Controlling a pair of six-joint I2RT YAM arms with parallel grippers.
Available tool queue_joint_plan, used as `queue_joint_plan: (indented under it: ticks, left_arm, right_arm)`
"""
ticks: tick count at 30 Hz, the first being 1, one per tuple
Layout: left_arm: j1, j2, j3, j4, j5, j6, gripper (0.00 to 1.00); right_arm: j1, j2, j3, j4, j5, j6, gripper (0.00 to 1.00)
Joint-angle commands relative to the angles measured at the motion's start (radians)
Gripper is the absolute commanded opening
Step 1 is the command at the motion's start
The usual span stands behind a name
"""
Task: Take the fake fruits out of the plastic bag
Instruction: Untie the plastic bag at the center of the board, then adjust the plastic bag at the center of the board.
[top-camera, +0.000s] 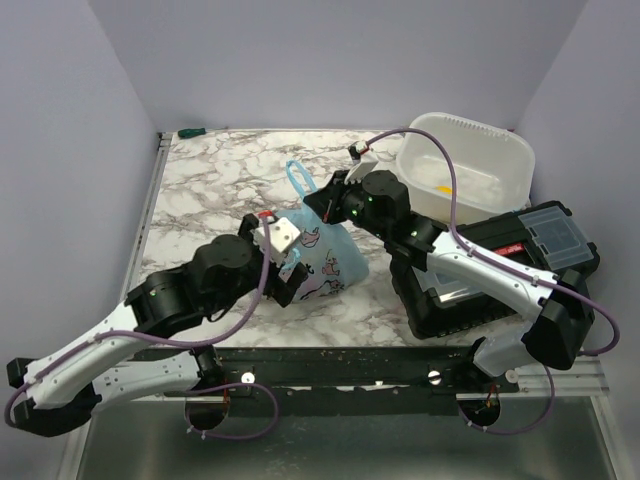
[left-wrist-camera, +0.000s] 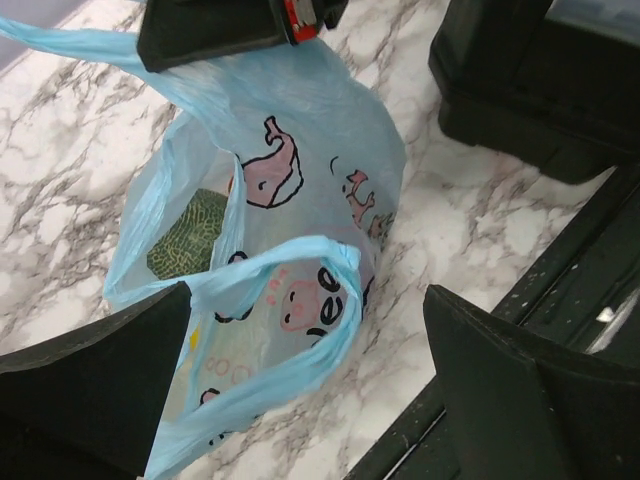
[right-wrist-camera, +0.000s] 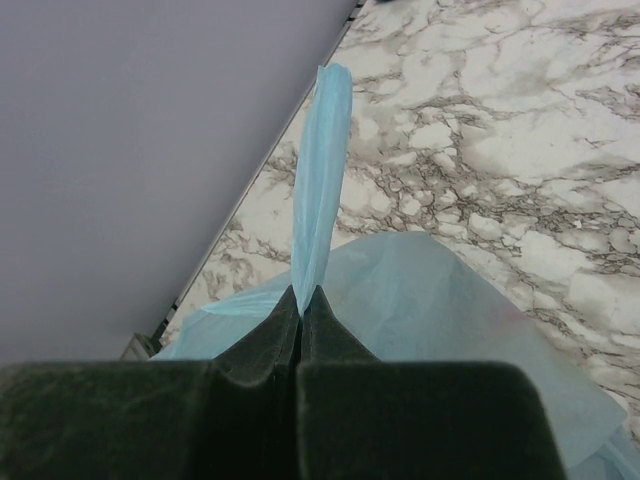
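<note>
Pinching the loop handle (right-wrist-camera: 322, 180) of the plastic bag (top-camera: 330, 255) at mid-table, the right gripper (right-wrist-camera: 301, 300) is clamped tight. The left gripper (left-wrist-camera: 305, 300) gapes wide (holding nothing) at the bag's near side, with a green melon (left-wrist-camera: 188, 235) inside.

Robot lab cell: plain lilac walls (top-camera: 70, 120), marble-print tabletop (top-camera: 220, 180), black mounting rail (top-camera: 350, 368) at near edge.

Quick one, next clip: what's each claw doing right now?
Left claw: open, empty, at the mouth of the plastic bag.
Right claw: shut on the bag's handle.
</note>
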Motion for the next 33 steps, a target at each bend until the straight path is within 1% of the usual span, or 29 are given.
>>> queue_joint_plan:
  ticks: [1,4,5,6,7,8,11,12,13,14,15,16,17,18,21,23,26,28,31,33]
  left_arm:
    - [-0.080,0.072,0.003,-0.042,-0.241,0.038,0.99]
    - [-0.083,0.118,0.020,-0.052,-0.468,0.020,0.99]
    - [-0.081,0.130,0.033,-0.063,-0.545,-0.003,0.95]
    - [-0.079,0.136,0.040,-0.062,-0.590,-0.015,0.89]
    - [-0.076,0.139,0.043,-0.056,-0.623,-0.019,0.79]
    - [-0.071,0.136,0.046,-0.048,-0.638,-0.027,0.71]
    - [-0.041,0.114,0.033,-0.005,-0.610,-0.046,0.33]
    - [-0.027,0.103,0.026,0.006,-0.604,-0.058,0.25]
    - [-0.012,0.089,0.021,0.019,-0.595,-0.067,0.21]
    - [0.011,0.079,0.016,0.026,-0.576,-0.074,0.19]
    - [0.046,0.066,0.013,0.038,-0.556,-0.083,0.14]
    - [0.078,0.055,0.009,0.048,-0.523,-0.094,0.07]
    - [0.131,0.045,0.005,0.058,-0.483,-0.100,0.03]
    - [0.182,0.038,0.003,0.072,-0.429,-0.106,0.00]
    - [0.348,0.037,0.009,0.113,-0.296,-0.130,0.00]
    - [0.441,0.055,0.034,0.130,-0.233,-0.154,0.00]
    - [0.577,0.107,0.124,0.127,-0.140,-0.199,0.00]
    - [0.645,0.137,0.202,0.114,-0.081,-0.226,0.00]
    - [0.684,0.154,0.300,0.117,-0.027,-0.236,0.00]
    - [0.687,0.142,0.310,0.139,-0.001,-0.239,0.00]
  right_arm:
    - [0.003,-0.003,0.016,0.006,0.002,-0.014,0.01]
    - [0.003,-0.008,0.006,0.014,0.005,-0.020,0.01]
    - [0.003,-0.009,0.007,0.010,0.011,-0.021,0.01]
    - [0.003,-0.011,0.006,0.005,0.014,-0.024,0.01]
    - [0.003,-0.014,0.001,0.003,0.020,-0.026,0.01]
    - [0.003,-0.018,-0.006,0.004,0.024,-0.025,0.01]
    - [0.003,-0.028,-0.034,0.008,0.044,-0.028,0.01]
    - [0.003,-0.029,-0.035,0.001,0.055,-0.035,0.01]
    - [0.004,-0.029,-0.034,-0.004,0.065,-0.038,0.01]
    - [0.003,-0.029,-0.030,-0.012,0.079,-0.045,0.01]
    - [0.002,-0.027,-0.026,-0.017,0.087,-0.051,0.01]
    - [-0.004,-0.024,-0.020,-0.019,0.092,-0.055,0.01]
    - [-0.015,-0.012,-0.011,-0.019,0.085,-0.057,0.01]
    - [-0.030,0.002,0.004,-0.019,0.066,-0.060,0.01]
    - [-0.076,0.083,0.087,-0.035,0.025,-0.063,0.01]
    - [-0.104,0.154,0.183,-0.050,-0.015,-0.057,0.01]
    - [-0.130,0.278,0.359,-0.102,-0.083,-0.055,0.01]
    - [-0.133,0.368,0.536,-0.199,-0.092,-0.074,0.01]
    - [-0.133,0.477,0.798,-0.332,-0.093,-0.110,0.01]
    - [-0.134,0.509,0.884,-0.371,-0.090,-0.123,0.01]
